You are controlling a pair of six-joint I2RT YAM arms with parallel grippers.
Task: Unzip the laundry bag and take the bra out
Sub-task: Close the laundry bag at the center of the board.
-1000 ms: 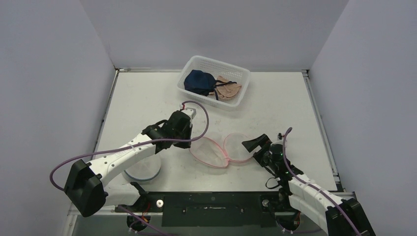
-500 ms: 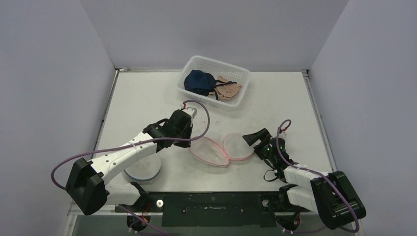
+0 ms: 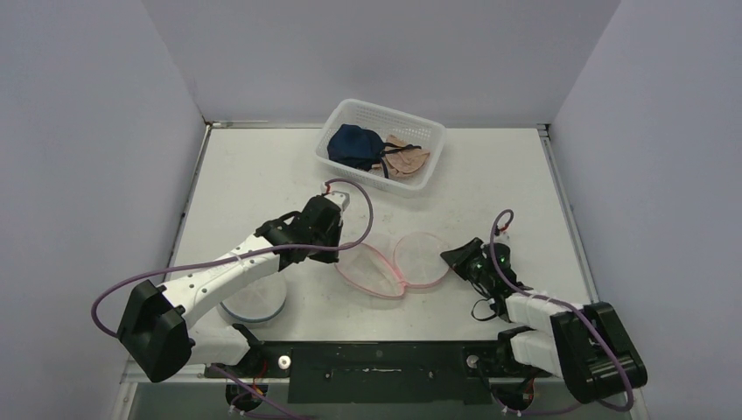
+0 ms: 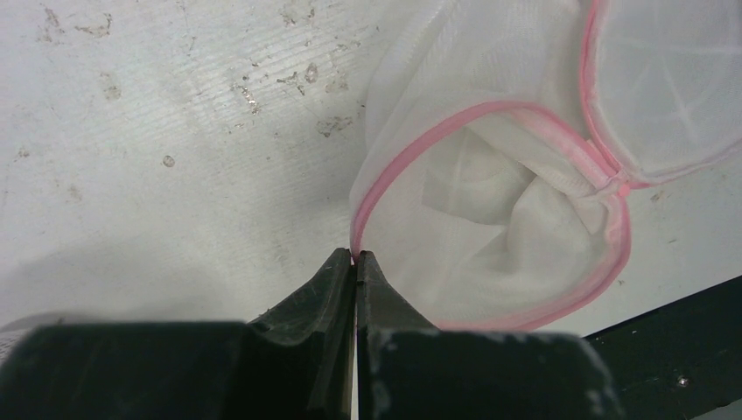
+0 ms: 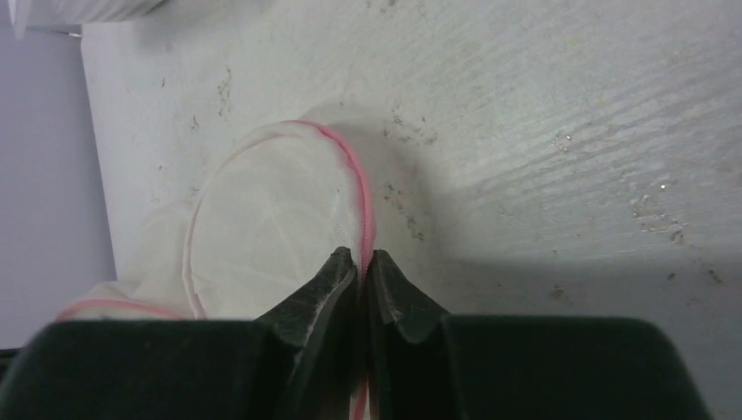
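Note:
The laundry bag (image 3: 389, 267) is white mesh with a pink zip rim and lies on the table spread into two round halves. My left gripper (image 3: 339, 255) is shut on the pink rim of the left half (image 4: 490, 201), where bunched white fabric lies inside; I cannot tell whether that fabric is the bra. My right gripper (image 3: 448, 258) is shut on the pink rim of the right half (image 5: 271, 219). In the wrist views the left gripper (image 4: 356, 255) and the right gripper (image 5: 363, 255) each pinch the pink edge between their tips.
A white plastic basket (image 3: 350, 112) at the back holds a navy garment (image 3: 353, 144) and a beige one (image 3: 406, 160). A round white and blue disc (image 3: 252, 302) lies under my left arm. The black rail runs along the near edge.
My right gripper went from wide open to shut on the pink rim of the bag's right half, which shifted slightly left. The left arm kept its grip and place.

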